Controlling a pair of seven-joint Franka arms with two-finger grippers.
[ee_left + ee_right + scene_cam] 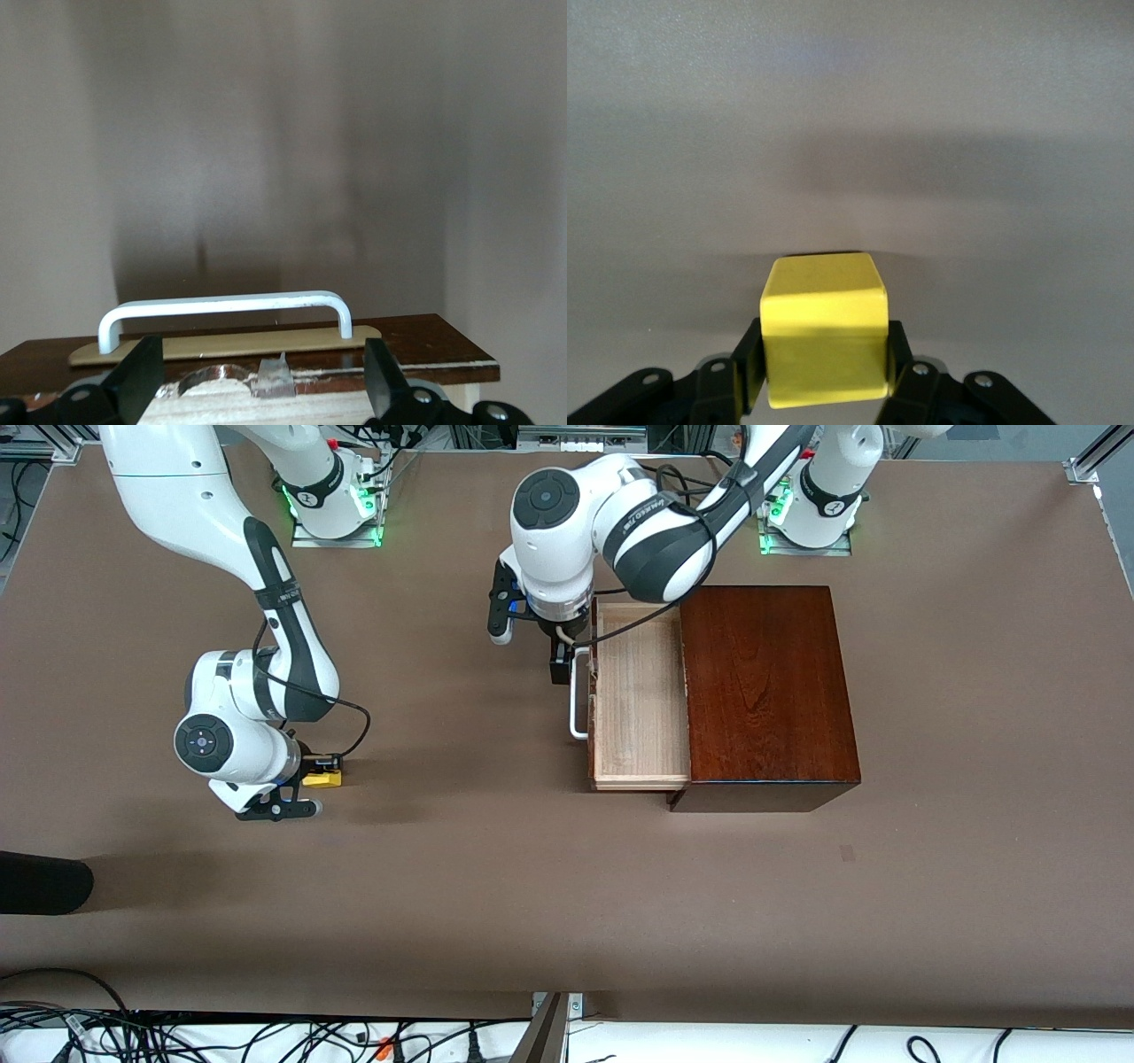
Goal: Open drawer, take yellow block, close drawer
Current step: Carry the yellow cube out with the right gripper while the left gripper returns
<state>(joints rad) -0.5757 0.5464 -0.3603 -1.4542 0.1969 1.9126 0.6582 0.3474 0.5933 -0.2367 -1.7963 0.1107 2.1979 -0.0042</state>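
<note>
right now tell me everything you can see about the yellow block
The yellow block is a small, bright yellow cube with plain, matte faces and slightly rounded edges. It sits level, pinched on two opposite sides between the black fingers of the right gripper, which is shut on it. It is low over the bare brown table toward the right arm's end, well away from the open drawer. Whether its underside touches the tabletop cannot be told.

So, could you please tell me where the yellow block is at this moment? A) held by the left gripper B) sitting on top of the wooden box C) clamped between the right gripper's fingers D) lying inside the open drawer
C: the yellow block sits clamped in the right gripper, while the open drawer shows only bare wood.
</note>
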